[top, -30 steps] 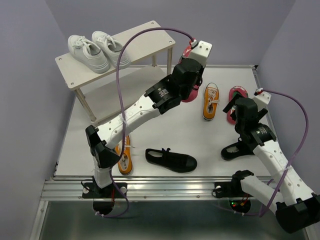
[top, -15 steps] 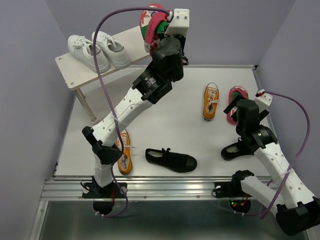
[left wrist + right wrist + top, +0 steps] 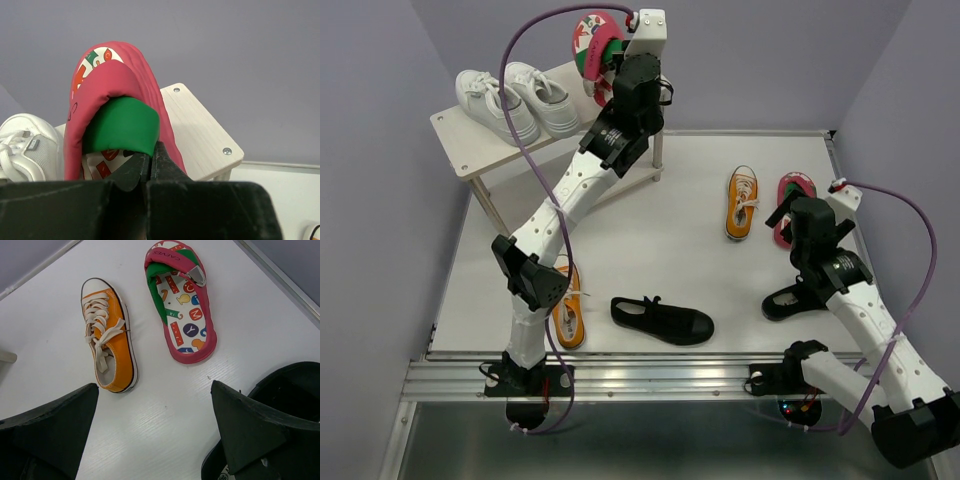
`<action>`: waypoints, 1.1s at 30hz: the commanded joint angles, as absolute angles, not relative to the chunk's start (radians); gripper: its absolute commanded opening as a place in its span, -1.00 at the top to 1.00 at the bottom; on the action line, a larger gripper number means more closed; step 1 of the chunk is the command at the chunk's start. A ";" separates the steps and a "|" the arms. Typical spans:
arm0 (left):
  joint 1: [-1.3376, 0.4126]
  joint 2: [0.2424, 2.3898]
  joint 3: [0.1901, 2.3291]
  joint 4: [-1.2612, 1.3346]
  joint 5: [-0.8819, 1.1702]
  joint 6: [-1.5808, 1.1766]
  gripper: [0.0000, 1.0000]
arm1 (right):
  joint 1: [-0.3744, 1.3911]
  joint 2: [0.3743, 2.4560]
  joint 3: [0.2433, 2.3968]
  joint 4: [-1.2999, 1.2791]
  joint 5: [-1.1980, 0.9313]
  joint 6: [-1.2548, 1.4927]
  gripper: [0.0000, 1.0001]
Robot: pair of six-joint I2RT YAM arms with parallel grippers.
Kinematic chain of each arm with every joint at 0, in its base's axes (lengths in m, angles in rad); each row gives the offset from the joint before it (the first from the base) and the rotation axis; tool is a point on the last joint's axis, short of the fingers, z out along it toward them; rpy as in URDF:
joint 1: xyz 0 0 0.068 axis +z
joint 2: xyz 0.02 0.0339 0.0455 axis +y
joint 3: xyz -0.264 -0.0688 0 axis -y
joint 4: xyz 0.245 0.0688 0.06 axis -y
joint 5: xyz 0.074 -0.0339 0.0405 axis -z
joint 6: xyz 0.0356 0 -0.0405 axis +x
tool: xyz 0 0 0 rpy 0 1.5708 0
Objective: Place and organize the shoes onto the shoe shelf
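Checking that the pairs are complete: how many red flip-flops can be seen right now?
2. The first flip-flop is pinched in the left gripper over the shelf. The second flip-flop lies on the table beside an orange sneaker. None appears hidden.

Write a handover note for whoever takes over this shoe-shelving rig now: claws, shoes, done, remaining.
Left claw: shut on a red flip-flop, held up at the shoe shelf, by its top board.
Right claw: open, empty, over the table near the second flip-flop.
Done: white sneakers side by side on the top board.
To do: shelve both flip-flops, the orange sneaker beside the second one, the other orange sneaker by the left arm's base, the black strap shoe near the front, the other black shoe under the right arm.
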State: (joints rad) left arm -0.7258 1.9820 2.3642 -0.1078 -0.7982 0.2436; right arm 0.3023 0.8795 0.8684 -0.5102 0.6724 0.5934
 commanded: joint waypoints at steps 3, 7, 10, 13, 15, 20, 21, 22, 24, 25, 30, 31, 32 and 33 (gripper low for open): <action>-0.713 1.962 2.385 0.025 -0.759 0.256 1.00 | 0.302 0.893 0.877 -0.499 0.680 0.591 -1.00; -0.703 1.970 2.385 0.035 -0.752 0.279 1.00 | 0.302 0.903 0.874 -0.488 0.675 0.589 -1.00; -0.693 1.971 2.385 0.046 -0.764 0.308 1.00 | 0.302 0.910 0.871 -0.482 0.669 0.589 -1.00; -0.689 1.968 2.378 0.061 -0.773 0.339 1.00 | 0.302 0.911 0.867 -0.477 0.666 0.589 -1.00; -0.687 1.968 2.370 0.083 -0.779 0.368 1.00 | 0.302 0.913 0.865 -0.471 0.664 0.589 -1.00; -0.683 1.977 2.370 0.097 -0.798 0.397 1.00 | 0.302 0.913 0.864 -0.469 0.661 0.589 -1.00; -0.681 1.976 2.368 0.097 -0.799 0.399 1.00 | 0.302 0.911 0.861 -0.469 0.661 0.588 -1.00; -0.680 1.977 2.370 0.097 -0.799 0.399 1.00 | 0.302 0.910 0.861 -0.469 0.661 0.588 -1.00; -0.673 1.977 2.368 0.100 -0.801 0.402 1.00 | 0.302 0.904 0.856 -0.469 0.663 0.584 -1.00; -0.670 1.976 2.368 0.100 -0.801 0.403 1.00 | 0.302 0.902 0.854 -0.469 0.664 0.584 -1.00; -0.652 1.979 2.362 0.094 -0.772 0.407 1.00 | 0.302 0.896 0.850 -0.469 0.663 0.584 -1.00; -0.646 1.979 2.358 0.092 -0.769 0.407 1.00 | 0.302 0.897 0.850 -0.469 0.663 0.584 -1.00; -0.643 1.980 2.356 0.087 -0.764 0.407 1.00 | 0.302 0.896 0.850 -0.469 0.663 0.584 -1.00; -0.641 1.979 2.353 0.087 -0.764 0.407 1.00 | 0.302 0.897 0.851 -0.469 0.661 0.584 -1.00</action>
